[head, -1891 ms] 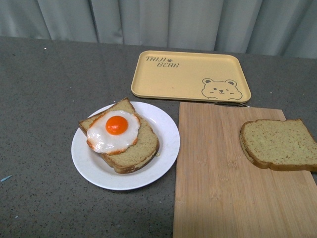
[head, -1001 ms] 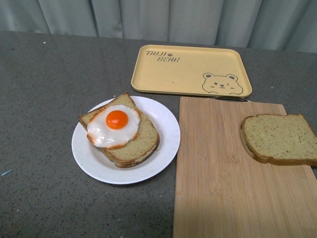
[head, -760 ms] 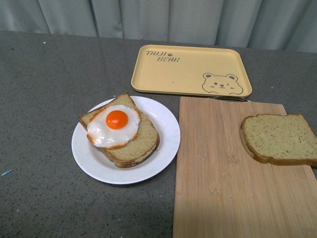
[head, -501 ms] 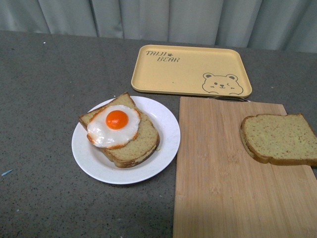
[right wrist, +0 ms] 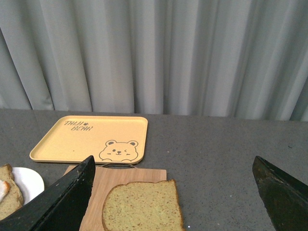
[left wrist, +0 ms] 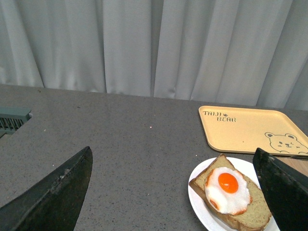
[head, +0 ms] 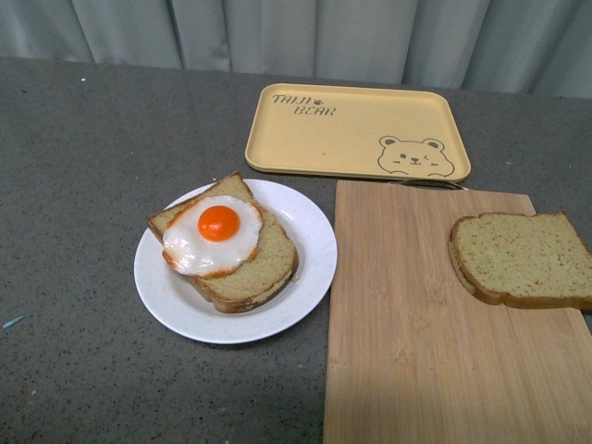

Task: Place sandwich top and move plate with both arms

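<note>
The sandwich top (head: 520, 259) lies flat at the right of the wooden board (head: 407, 324), one corner cut off by the front view's edge. It is well apart from the plate (head: 310, 242) on the tabletop (head: 83, 185), which carries the egg-topped slice (head: 268, 268). Only parts of the left fingers (left wrist: 57, 197) and right fingers (right wrist: 62, 197) show, spread wide, holding nothing.

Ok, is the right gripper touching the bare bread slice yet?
Apart. The front view shows the sandwich top alone on the wooden board, nothing near it; in the right wrist view the right gripper is open, clear of it.
</note>
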